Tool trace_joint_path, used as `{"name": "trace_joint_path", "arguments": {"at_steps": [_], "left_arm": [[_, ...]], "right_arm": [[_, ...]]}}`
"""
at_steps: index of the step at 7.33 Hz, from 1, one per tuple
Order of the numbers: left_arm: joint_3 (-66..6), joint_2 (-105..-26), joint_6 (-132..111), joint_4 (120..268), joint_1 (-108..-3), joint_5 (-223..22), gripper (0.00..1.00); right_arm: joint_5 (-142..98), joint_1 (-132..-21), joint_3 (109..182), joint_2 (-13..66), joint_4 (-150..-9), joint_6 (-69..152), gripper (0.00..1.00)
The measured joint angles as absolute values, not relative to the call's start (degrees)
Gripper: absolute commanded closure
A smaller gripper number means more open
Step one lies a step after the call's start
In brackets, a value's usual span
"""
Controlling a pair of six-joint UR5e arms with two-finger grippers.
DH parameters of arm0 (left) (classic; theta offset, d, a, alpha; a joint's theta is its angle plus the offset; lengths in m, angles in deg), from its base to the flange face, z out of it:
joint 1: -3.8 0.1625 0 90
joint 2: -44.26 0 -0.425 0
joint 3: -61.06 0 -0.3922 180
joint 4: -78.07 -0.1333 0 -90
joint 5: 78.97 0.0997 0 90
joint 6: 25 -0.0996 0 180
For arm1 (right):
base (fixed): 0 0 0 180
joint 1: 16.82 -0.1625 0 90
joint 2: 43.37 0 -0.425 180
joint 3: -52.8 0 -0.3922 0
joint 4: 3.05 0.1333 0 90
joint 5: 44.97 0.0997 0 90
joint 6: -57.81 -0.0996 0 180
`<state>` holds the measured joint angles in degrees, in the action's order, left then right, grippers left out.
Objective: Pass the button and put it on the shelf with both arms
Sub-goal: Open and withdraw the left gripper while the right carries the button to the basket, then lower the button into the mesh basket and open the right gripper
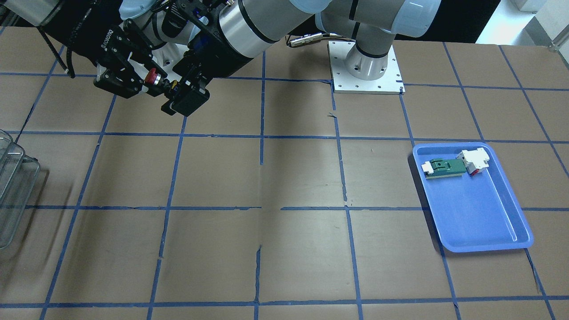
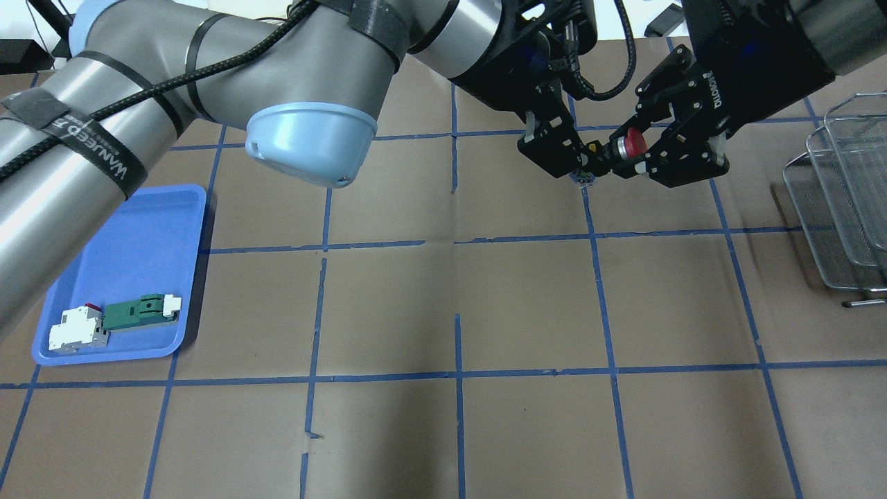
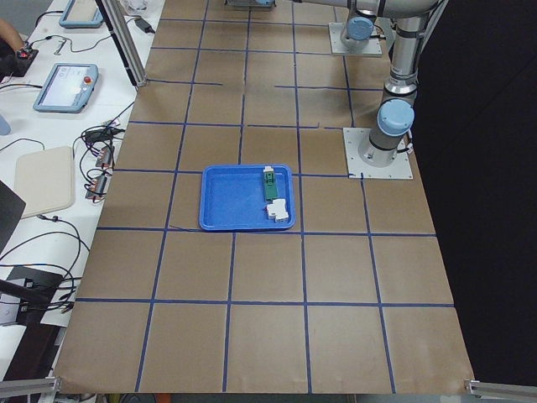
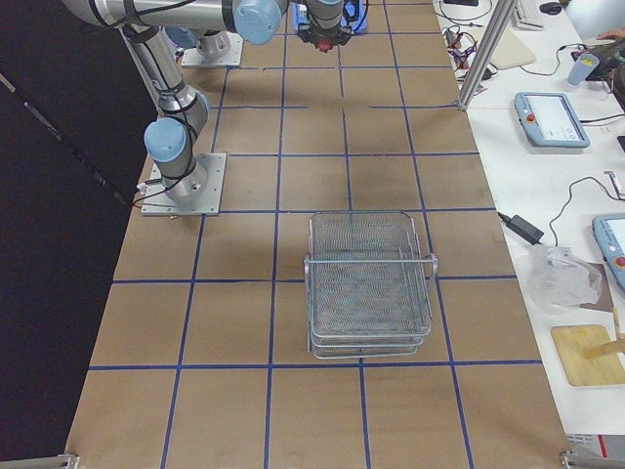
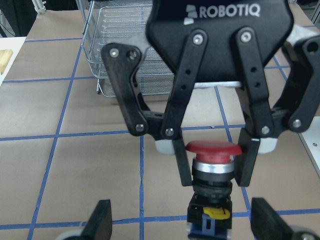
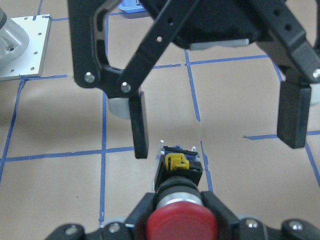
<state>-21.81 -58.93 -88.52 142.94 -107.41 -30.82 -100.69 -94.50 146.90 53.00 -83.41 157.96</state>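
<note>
From across the table [image 1: 302, 178] the shelf [image 1: 13, 186] runs off the left edge, only a corner showing; overhead, its right side is cut away too. The button [image 5: 212, 167] loses its lower end below the left wrist view, part of its red cap below the right wrist view.

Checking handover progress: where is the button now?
In the overhead view, the button is in mid-air right of centre, clamped by the jaws of the right gripper, its tail between the open jaws of the left gripper; the shelf stands further right.
</note>
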Motion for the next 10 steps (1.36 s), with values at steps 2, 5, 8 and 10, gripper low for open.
{"name": "trace_joint_path", "arguments": {"at_steps": [2, 5, 8, 10], "left_arm": [[-21.05, -58.38, -82.91, 143.19, -106.84, -27.42, 0.00], [-21.81, -56.87, -69.38, 144.86, -104.42, -14.65, 0.00], [-22.64, -55.96, -58.63, 146.58, -100.80, 0.47, 0.00], [-23.25, -54.22, -52.40, 150.65, -95.77, 4.22, 0.00]], "right_arm": [[-104.60, -92.92, 146.83, 49.32, -88.39, 158.92, 1.00], [-111.91, -82.49, 145.05, 42.42, -96.09, 160.60, 1.00], [-117.13, -70.34, 141.85, 36.05, -106.37, 163.31, 1.00], [-124.97, -67.64, 140.69, 33.72, -109.75, 166.44, 1.00]]}}
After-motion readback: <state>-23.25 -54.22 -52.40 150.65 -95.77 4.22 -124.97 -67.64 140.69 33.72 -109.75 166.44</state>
